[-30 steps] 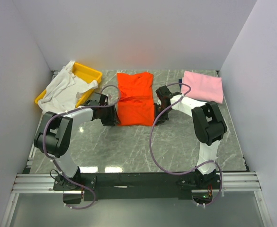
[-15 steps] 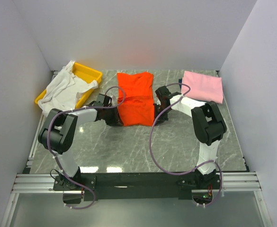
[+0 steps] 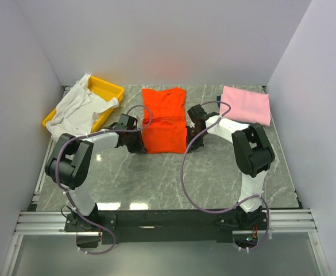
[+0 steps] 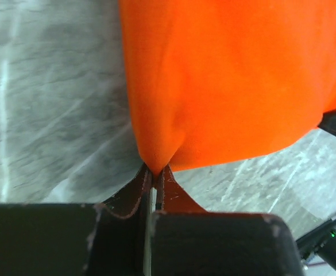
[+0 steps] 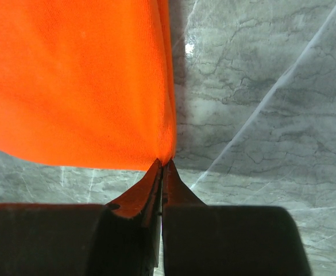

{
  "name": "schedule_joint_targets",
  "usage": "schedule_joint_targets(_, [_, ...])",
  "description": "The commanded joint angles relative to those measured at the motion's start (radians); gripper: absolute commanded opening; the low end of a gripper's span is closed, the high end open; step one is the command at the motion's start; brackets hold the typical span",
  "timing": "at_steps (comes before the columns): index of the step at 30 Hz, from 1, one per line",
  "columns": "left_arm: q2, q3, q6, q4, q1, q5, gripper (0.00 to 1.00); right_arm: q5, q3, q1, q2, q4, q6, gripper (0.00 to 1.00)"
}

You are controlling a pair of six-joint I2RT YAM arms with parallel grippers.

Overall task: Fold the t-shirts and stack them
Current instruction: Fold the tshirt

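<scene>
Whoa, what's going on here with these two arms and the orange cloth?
Two robot arms are folding t-shirts. The left gripper and right gripper are each shut on a near corner of the orange-red t-shirt, which lies in the middle. A folded pink t-shirt sits at the far right; a white t-shirt is draped, unfolded, over the yellow tray at far left.

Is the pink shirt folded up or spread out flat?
Folded. The pink t-shirt lies at the far right as a neat rectangle with straight edges, and no sleeves or collar stick out.
</scene>
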Motion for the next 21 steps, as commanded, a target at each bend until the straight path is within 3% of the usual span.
schedule_joint_targets(1, [-0.027,-0.023,0.017,-0.076,0.005,-0.107,0.0,0.095,-0.019,0.009,-0.009,-0.045,-0.004,0.0])
schedule_joint_targets(15, [-0.09,-0.023,0.015,-0.096,-0.006,-0.113,0.0,0.123,-0.019,0.009,-0.045,-0.067,-0.004,0.0])
schedule_joint_targets(21, [-0.197,-0.017,-0.012,-0.155,-0.006,-0.127,0.0,0.113,-0.05,0.01,-0.122,-0.091,-0.002,0.0])
